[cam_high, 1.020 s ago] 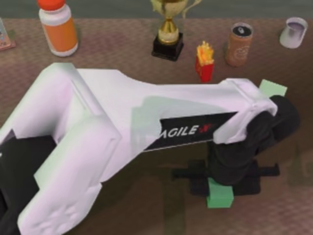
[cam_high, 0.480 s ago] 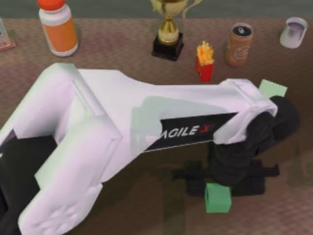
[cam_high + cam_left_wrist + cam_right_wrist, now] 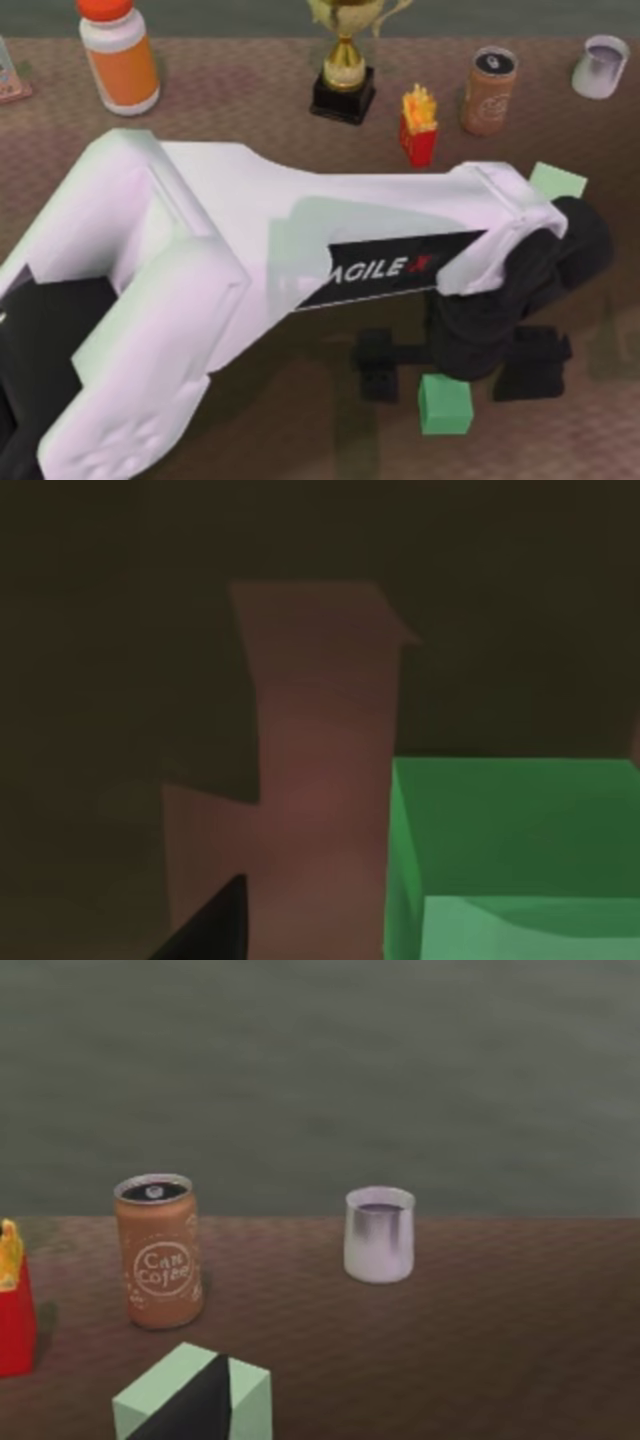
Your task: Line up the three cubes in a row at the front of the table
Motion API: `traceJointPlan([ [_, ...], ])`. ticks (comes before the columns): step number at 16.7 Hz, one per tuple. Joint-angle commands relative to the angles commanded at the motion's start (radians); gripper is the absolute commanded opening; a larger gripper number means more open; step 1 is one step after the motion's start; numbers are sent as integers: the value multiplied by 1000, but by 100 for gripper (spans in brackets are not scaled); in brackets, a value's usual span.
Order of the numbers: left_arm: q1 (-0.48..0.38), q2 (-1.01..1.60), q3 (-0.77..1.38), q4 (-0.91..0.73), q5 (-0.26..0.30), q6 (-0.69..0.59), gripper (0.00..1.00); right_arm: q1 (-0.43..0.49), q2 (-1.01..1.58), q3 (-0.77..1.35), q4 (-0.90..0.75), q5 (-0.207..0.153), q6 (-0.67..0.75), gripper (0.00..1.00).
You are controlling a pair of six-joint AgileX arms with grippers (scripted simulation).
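The bright-green cube (image 3: 445, 404) rests on the brown table (image 3: 560, 440) near the front, right of centre. My left gripper (image 3: 455, 365) hangs over it, open, one black finger (image 3: 378, 365) to its left and the other (image 3: 530, 362) to its right, both clear of it. The left wrist view shows the green cube (image 3: 515, 860) close up beside one fingertip (image 3: 215, 930). The pale mint cube (image 3: 558, 181) peeks out behind the left arm's wrist. My right arm is out of the top view. Its wrist view shows one fingertip (image 3: 205, 1405), off to the side, before the mint cube (image 3: 180, 1390).
Along the back stand an orange bottle (image 3: 120, 55), a trophy (image 3: 345, 65), a red fries box (image 3: 419, 127), a coffee can (image 3: 489, 90) and a metal cup (image 3: 601, 66). The white left arm (image 3: 200, 270) covers much of the table's left and middle.
The left gripper lowered the green cube slightly toward the front, then spread its fingers apart and let go. The cube now stands free on the table.
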Motion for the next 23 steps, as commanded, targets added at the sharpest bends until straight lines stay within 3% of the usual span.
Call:
traceJointPlan([
  [5, 3, -2, 16, -17, -3, -2, 100, 0, 0, 0, 0, 0, 0, 100],
  [13, 16, -52, 194, -246, -1, -7, 100, 0, 0, 0, 0, 0, 0, 100],
  [18, 15, -58, 183, -238, -2, -5, 100, 2, 10, 10, -7, -1, -5, 100],
  [23, 127, -254, 0, -117, -13, 36, 100, 27, 210, 214, -140, -6, -94, 100],
])
